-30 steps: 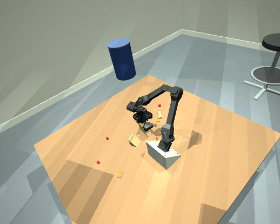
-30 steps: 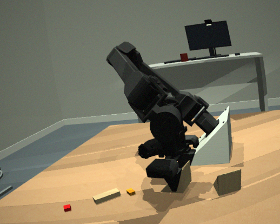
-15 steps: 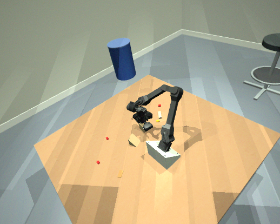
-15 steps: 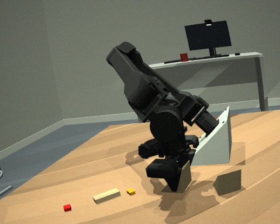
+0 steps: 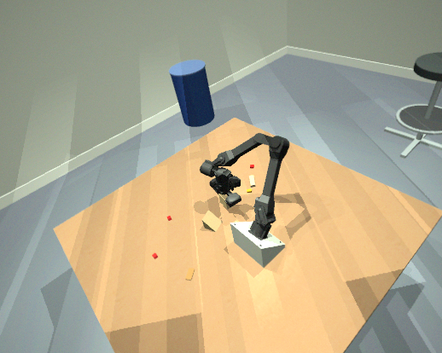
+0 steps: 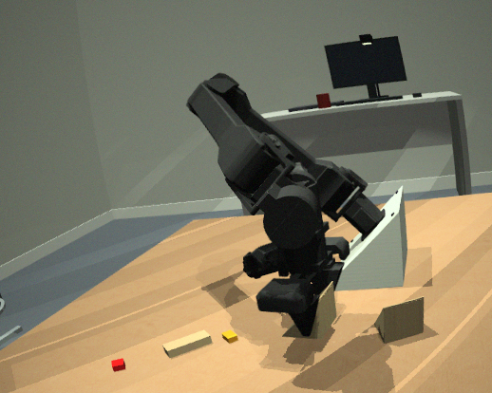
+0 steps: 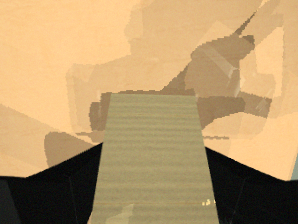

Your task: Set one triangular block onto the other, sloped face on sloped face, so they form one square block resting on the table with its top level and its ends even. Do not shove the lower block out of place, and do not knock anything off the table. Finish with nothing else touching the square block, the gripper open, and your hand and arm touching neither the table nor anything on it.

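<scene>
With our end effector (image 5: 227, 197) (image 6: 312, 327) (image 7: 151, 146) gripping one triangular block (image 5: 224, 202) (image 6: 327, 310) (image 7: 152, 150), we should lift it straight up, keeping it well clear of the other block (image 5: 212, 221) (image 6: 404, 319) nearby on the table (image 5: 148, 294) (image 6: 141, 304) (image 7: 40, 45).

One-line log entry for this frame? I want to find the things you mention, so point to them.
gripper (image 5: 225, 193) (image 6: 308, 308) (image 7: 151, 146): shut on one triangular block (image 6: 327, 313) (image 7: 152, 150) | other triangular block (image 5: 212, 221) (image 6: 404, 320): on table, apart | blocks not stacked

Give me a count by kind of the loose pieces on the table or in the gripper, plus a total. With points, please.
Triangular blocks (image 5: 212, 221) (image 6: 404, 320): 2, one held in the gripper (image 6: 312, 327)
Red cubes (image 5: 169, 217) (image 6: 119, 364): 3
Yellow piece (image 5: 249, 190) (image 6: 229, 336): 1
Cream bar (image 5: 252, 181) (image 6: 188, 344): 1
Orange piece (image 5: 190, 274): 1
Total: 8
</scene>
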Controlling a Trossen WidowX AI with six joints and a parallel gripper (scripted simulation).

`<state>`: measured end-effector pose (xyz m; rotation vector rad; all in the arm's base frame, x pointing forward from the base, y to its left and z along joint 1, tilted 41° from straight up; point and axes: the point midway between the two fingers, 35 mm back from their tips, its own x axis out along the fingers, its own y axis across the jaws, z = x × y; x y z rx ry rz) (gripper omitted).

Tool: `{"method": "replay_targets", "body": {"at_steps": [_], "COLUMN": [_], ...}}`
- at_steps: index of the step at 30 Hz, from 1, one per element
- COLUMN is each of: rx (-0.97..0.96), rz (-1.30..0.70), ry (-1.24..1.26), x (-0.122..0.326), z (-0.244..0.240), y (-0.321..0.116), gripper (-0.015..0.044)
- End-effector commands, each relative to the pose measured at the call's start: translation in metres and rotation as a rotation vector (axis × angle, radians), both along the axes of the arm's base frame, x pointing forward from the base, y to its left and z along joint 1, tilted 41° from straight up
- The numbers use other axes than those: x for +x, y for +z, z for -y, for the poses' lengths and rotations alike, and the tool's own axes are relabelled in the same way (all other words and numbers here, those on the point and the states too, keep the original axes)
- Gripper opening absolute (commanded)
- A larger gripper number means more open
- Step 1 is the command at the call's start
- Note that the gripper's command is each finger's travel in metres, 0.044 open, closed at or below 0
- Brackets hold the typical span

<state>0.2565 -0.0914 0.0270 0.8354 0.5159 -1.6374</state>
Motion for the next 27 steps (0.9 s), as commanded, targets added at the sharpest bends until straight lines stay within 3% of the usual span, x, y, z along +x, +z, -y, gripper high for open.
{"method": "replay_targets", "body": {"at_steps": [1,27], "rx": [0.002,0.001], "rz": [0.004,-0.004], "ry": [-0.002,0.006], "x": [0.0,-0.002], "z": [0.0,0.015], "y": [0.0,-0.017], "gripper": [0.0,0.0]}}
